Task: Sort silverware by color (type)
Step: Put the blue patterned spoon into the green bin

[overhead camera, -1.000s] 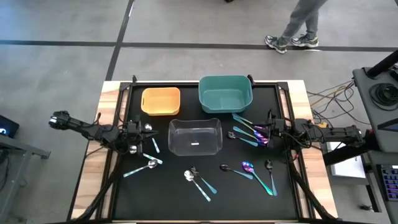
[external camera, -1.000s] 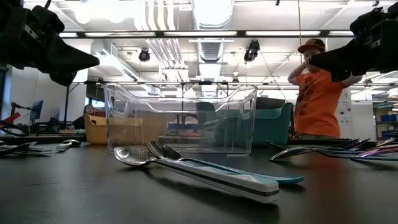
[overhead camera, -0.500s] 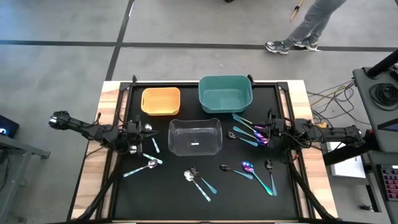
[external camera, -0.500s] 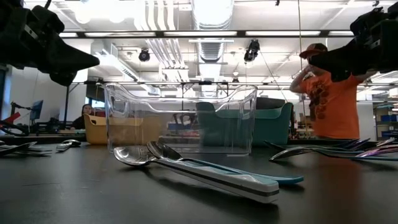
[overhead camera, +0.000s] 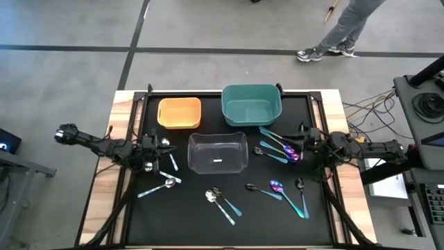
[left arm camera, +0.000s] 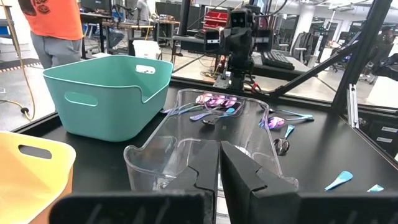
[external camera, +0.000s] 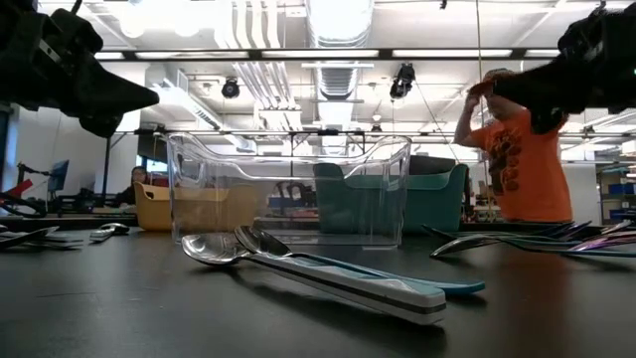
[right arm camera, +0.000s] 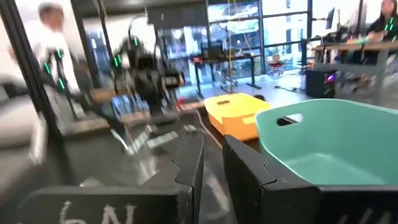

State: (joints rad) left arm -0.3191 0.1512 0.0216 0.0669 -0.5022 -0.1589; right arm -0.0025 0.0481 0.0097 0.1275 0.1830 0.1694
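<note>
- High view: the left claw hangs closed and empty at the left side of the black table, beside the clear bin. The right claw sits at the right side, its fingers a narrow gap apart; I cannot tell whether it grips anything. Just beside it lies a cluster of purple and teal spoons. More spoons lie at the front: a silver one at the left, a pair in the middle, dark and iridescent ones at the right. An orange bin and a teal bin stand at the far edge.
- Low view: a silver spoon with a whitish handle and a dark spoon with a teal handle lie on the table in front of the clear bin. A person in an orange shirt stands in the room behind.
- Left wrist view: the left claw's fingers are pressed together, with the clear bin and the teal bin ahead.
- Right wrist view: the right claw's fingers stand slightly apart; the teal bin and the orange bin lie ahead.
</note>
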